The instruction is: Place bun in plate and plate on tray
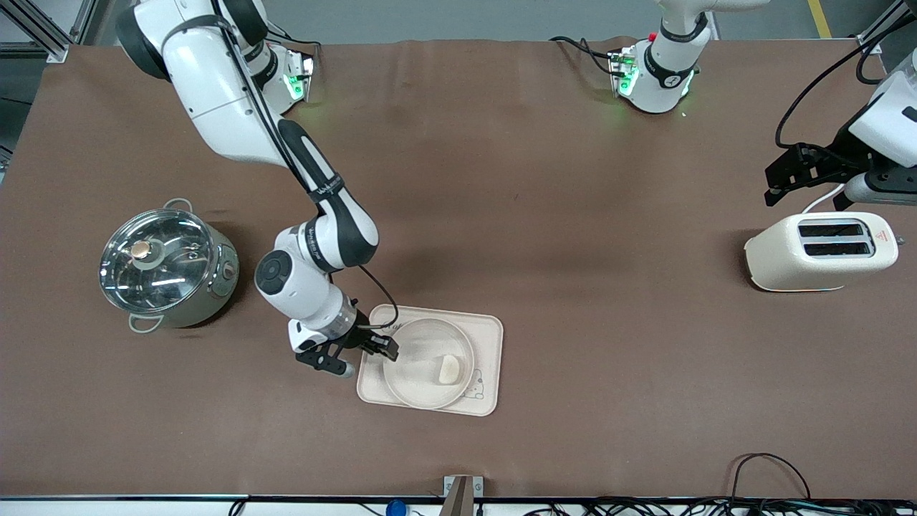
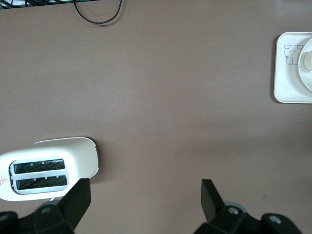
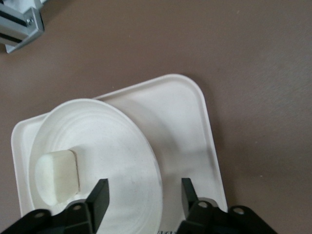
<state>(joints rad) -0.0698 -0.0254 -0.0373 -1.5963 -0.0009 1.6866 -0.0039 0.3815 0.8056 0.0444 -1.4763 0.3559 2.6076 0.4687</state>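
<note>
The round cream plate (image 1: 414, 342) sits on the cream rectangular tray (image 1: 488, 331), nearer the right arm's end of it. The small pale bun (image 1: 450, 370) lies in the plate. My right gripper (image 1: 367, 357) is low at the plate's edge, open. In the right wrist view, my right gripper (image 3: 145, 187) has one finger over the plate (image 3: 112, 141) and one over the tray (image 3: 187, 117), with the rim between them untouched; the bun (image 3: 57, 176) lies farther in. My left gripper (image 1: 777, 183) waits open in the air above the toaster, nothing between its fingers (image 2: 77, 197).
A white two-slot toaster (image 1: 820, 251) stands at the left arm's end of the table. A steel pot with a glass lid (image 1: 165, 269) stands at the right arm's end, near the right arm's elbow. The left wrist view also shows the toaster (image 2: 48, 168) and a corner of the tray (image 2: 285, 83).
</note>
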